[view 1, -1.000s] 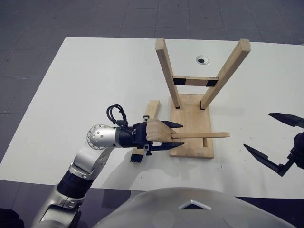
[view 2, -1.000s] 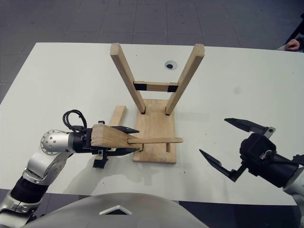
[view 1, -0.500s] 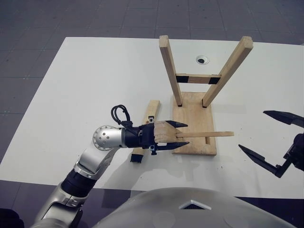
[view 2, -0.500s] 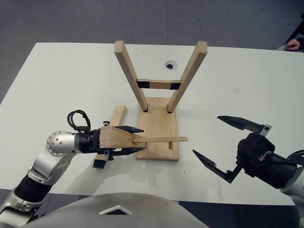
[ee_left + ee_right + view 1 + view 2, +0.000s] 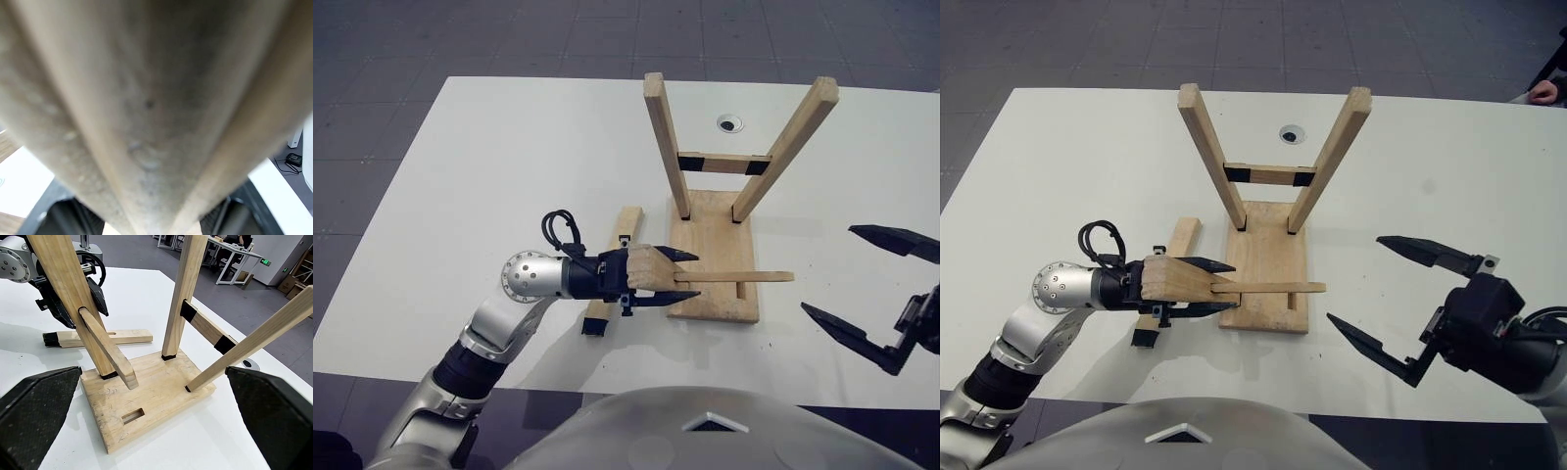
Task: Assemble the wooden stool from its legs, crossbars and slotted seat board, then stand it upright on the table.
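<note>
white table bears seat board; left end effector (clamped) grips leg

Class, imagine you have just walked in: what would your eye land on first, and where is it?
A pair of wooden legs, joined by a black-ended crossbar, rises from the far end of a board lying flat on the white table. At the board's near left corner the left claw grips a third leg, while the right claw hangs wide open right of the board.

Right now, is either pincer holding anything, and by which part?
The left pincer grips a leg about midway, beside its crossbar. The right pincer is open, empty.
</note>
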`<act>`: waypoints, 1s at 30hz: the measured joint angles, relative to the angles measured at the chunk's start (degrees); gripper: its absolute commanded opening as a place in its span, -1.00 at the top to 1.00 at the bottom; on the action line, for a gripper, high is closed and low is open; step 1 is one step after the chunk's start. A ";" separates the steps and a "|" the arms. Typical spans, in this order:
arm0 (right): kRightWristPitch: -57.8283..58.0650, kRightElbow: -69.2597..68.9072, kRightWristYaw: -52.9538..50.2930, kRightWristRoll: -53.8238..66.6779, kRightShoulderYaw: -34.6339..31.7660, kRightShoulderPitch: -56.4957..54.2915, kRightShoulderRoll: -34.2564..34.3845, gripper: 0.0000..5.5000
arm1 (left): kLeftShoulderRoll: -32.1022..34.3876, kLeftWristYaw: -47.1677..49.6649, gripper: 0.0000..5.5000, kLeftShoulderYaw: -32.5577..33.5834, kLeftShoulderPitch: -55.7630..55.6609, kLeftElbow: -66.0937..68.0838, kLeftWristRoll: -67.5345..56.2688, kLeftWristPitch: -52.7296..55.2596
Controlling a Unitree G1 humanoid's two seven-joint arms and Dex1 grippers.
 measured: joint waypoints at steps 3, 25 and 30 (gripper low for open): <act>-0.06 0.02 0.26 0.04 -0.35 0.07 0.09 -1.00 | 0.00 -0.04 0.12 0.00 -0.01 0.01 -0.01 0.03; -2.23 0.21 1.92 -1.29 -1.67 1.88 2.15 -1.00 | 1.26 -0.99 -0.98 3.71 4.66 6.68 6.40 12.46; -3.17 0.03 2.75 -1.20 -3.47 2.67 2.52 -1.00 | 2.36 0.65 -0.98 8.18 6.40 4.20 6.45 13.93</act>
